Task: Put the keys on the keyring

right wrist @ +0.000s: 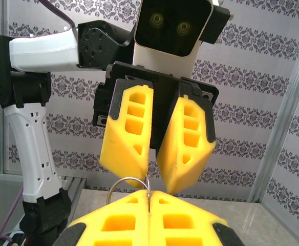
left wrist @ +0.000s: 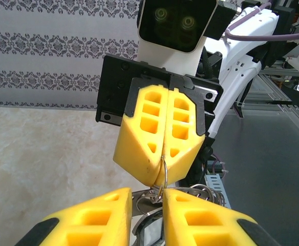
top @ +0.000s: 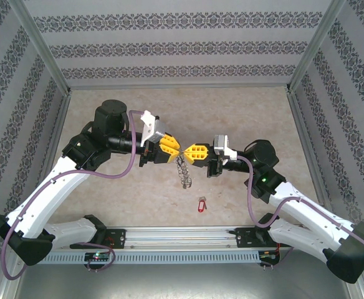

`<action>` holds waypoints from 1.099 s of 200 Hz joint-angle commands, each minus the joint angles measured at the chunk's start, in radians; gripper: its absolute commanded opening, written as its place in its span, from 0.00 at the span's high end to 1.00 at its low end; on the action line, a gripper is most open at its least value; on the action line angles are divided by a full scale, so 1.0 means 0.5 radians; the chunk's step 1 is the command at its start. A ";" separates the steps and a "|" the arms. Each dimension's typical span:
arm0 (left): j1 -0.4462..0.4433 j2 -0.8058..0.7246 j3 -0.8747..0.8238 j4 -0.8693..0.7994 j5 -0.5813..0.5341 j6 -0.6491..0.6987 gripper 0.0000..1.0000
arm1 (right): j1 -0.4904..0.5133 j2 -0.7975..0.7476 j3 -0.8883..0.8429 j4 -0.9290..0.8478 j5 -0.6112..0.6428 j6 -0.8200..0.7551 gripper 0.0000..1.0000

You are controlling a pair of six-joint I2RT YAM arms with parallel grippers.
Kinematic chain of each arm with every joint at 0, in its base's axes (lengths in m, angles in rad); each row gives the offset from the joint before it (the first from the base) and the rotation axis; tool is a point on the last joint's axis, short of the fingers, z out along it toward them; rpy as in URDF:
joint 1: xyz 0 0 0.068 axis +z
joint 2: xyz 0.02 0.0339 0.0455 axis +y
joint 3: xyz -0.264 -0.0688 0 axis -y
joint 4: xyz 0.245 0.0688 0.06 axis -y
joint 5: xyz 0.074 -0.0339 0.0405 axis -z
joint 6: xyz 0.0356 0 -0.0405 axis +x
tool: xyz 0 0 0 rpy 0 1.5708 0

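Observation:
My right gripper (top: 187,152) (right wrist: 148,197) is shut on a thin metal keyring (right wrist: 120,181) (left wrist: 165,170), held in the air over the middle of the table. A bunch of linked metal rings (top: 184,172) hangs down from it. My left gripper (top: 176,151) (left wrist: 147,200) faces the right one tip to tip. Its jaws stand a little apart, one on each side of the ring and of the metal pieces (left wrist: 148,215) below it. The keys, a small red tag (top: 201,204), lie on the table in front of both grippers, apart from them.
Patterned walls (top: 188,47) and metal frame posts (top: 45,47) close the table at the back and on both sides. A metal rail (top: 182,246) runs along the near edge between the arm bases. Purple cables (top: 116,174) loop beside each arm.

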 commanded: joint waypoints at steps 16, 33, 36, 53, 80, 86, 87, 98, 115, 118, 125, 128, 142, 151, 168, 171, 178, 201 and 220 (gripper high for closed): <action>0.001 0.007 -0.009 0.046 0.069 0.009 0.80 | 0.027 0.007 0.060 0.137 -0.030 0.020 1.00; -0.007 0.008 -0.005 0.037 0.063 0.016 0.81 | 0.028 0.012 0.068 0.117 -0.022 0.015 1.00; -0.010 0.011 -0.005 0.034 0.063 0.019 0.82 | 0.027 0.012 0.068 0.117 -0.020 0.015 1.00; -0.019 0.017 0.008 0.008 0.054 0.039 0.82 | 0.031 0.015 0.071 0.113 -0.009 0.015 1.00; -0.035 0.030 0.014 -0.031 0.019 0.074 0.82 | 0.033 0.012 0.074 0.116 0.006 0.006 1.00; -0.040 0.034 0.014 -0.040 0.002 0.080 0.82 | 0.035 0.013 0.077 0.113 0.004 0.008 1.00; -0.040 0.034 0.015 -0.042 0.000 0.082 0.82 | 0.035 0.014 0.079 0.111 0.002 0.008 1.00; -0.049 0.043 0.017 -0.055 -0.019 0.097 0.81 | 0.036 0.023 0.094 0.098 -0.012 0.003 1.00; -0.062 0.059 0.028 -0.066 -0.047 0.115 0.81 | 0.050 0.033 0.105 0.068 -0.009 -0.018 1.00; -0.066 0.060 0.032 -0.068 -0.053 0.120 0.81 | 0.051 0.035 0.105 0.068 -0.006 -0.020 1.00; -0.071 0.065 0.037 -0.076 -0.065 0.129 0.80 | 0.053 0.039 0.105 0.064 -0.003 -0.022 1.00; -0.072 0.068 0.038 -0.077 -0.067 0.127 0.80 | 0.053 0.040 0.105 0.060 -0.003 -0.024 1.00; -0.078 0.075 0.044 -0.069 -0.068 0.129 0.79 | 0.058 0.041 0.105 0.056 0.007 -0.028 1.00; -0.083 0.079 0.047 -0.078 -0.082 0.137 0.79 | 0.059 0.037 0.107 0.056 0.009 -0.033 1.00; -0.087 0.080 0.041 -0.083 -0.115 0.145 0.81 | 0.064 0.026 0.111 0.044 0.005 -0.043 1.00; -0.087 0.079 0.039 -0.085 -0.120 0.147 0.81 | 0.065 0.019 0.113 0.043 0.007 -0.045 1.00; -0.087 0.082 0.035 -0.087 -0.130 0.150 0.83 | 0.066 0.016 0.114 0.036 0.004 -0.048 1.00; -0.088 0.087 0.018 -0.105 -0.169 0.166 0.89 | 0.066 0.003 0.120 0.013 0.002 -0.058 1.00; -0.092 0.086 0.011 -0.115 -0.182 0.178 1.00 | 0.071 0.000 0.123 0.012 0.003 -0.068 1.00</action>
